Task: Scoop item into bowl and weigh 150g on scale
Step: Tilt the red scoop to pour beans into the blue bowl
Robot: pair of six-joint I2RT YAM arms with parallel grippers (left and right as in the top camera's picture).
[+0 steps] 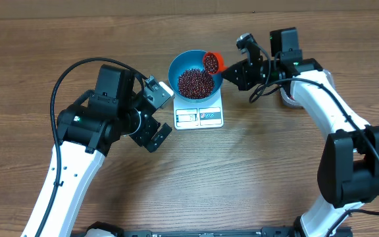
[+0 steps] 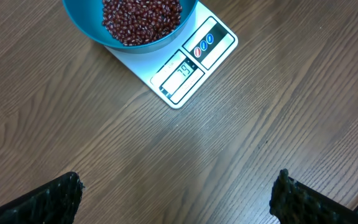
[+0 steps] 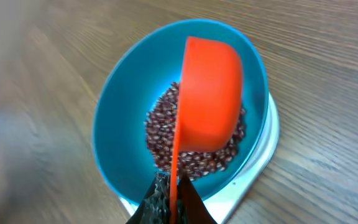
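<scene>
One orange scoop over bowl, clamped in right gripper, left gripper splayed beside scale

The bowl is bright blue, the beans a glossy dark red-brown, and the scoop plain orange. The scale is white, with small red and blue marks on its label strip. The worktop is brown with streaky wood grain.

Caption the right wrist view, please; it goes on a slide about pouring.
Right gripper holds an orange scoop tilted over the beans in the blue bowl on the scale.
</scene>
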